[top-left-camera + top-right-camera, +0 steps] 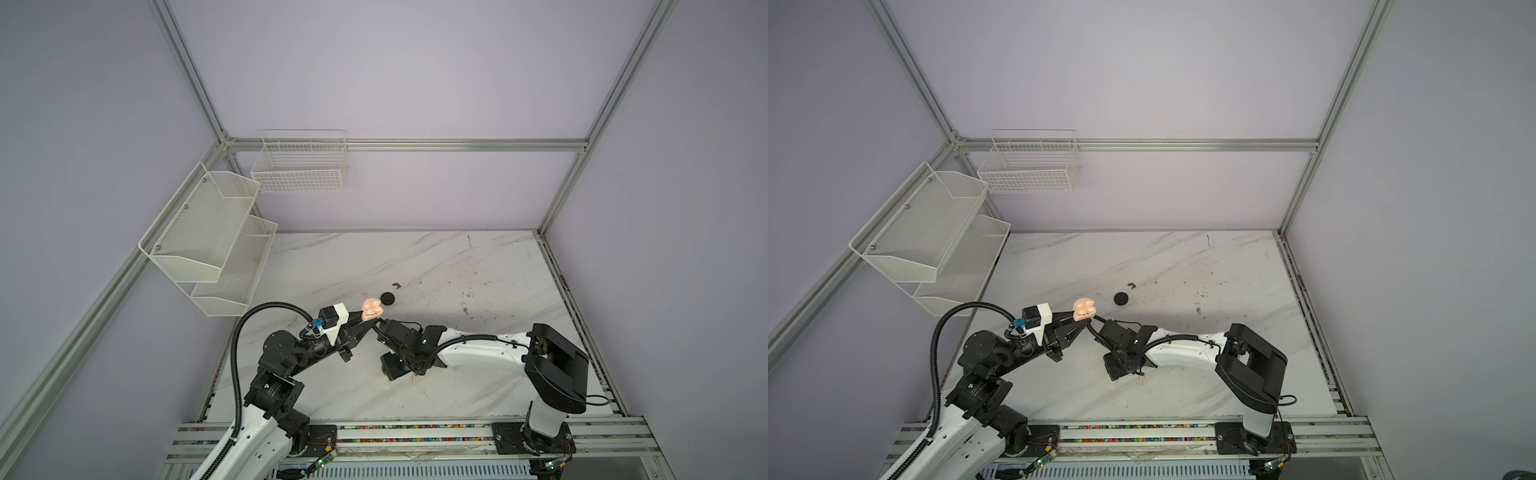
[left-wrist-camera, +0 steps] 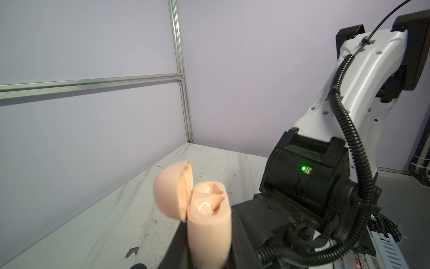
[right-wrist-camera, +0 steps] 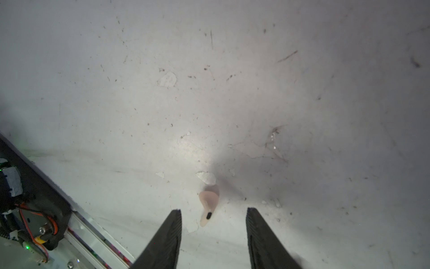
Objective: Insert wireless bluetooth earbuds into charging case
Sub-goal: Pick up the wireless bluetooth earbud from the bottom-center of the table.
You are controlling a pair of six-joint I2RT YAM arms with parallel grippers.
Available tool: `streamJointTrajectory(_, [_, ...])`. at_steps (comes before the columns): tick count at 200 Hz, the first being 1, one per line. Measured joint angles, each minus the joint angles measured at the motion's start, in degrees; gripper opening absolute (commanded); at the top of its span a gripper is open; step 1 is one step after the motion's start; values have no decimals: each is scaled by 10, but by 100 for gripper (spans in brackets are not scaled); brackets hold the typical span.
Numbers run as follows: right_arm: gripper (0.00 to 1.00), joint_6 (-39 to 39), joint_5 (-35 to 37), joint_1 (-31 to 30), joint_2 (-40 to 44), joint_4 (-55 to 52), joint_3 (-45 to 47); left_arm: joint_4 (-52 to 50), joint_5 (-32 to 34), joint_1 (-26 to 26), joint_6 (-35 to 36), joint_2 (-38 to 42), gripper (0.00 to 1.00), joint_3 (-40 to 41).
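Earbud (image 3: 208, 203), pale rounded stem, scuffed tabletop (image 3: 256, 81)

No writing, label, brand name, number or sign is legible on anything in view.

Our left gripper (image 1: 367, 318) hangs raised and angled forward, its jaws clamped tight. Our right gripper (image 3: 214, 212) points downward, low, with its jaws spread apart.
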State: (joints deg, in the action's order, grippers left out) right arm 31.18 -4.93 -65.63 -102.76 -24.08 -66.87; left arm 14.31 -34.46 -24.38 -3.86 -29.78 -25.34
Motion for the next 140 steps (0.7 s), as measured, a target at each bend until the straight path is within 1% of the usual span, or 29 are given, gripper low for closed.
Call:
streamJointTrajectory(42, [45, -12, 22, -15, -53, -51, -61, -2, -3, 0, 0, 12, 0, 5])
streamJointTrajectory(86, [43, -10, 29, -26, -60, -94, -85, -4, -12, 0, 0, 14, 0, 6])
streamJointTrajectory(140, [38, -6, 25, -35, -89, -102, -91, -5, -16, 0, 0, 17, 0, 8])
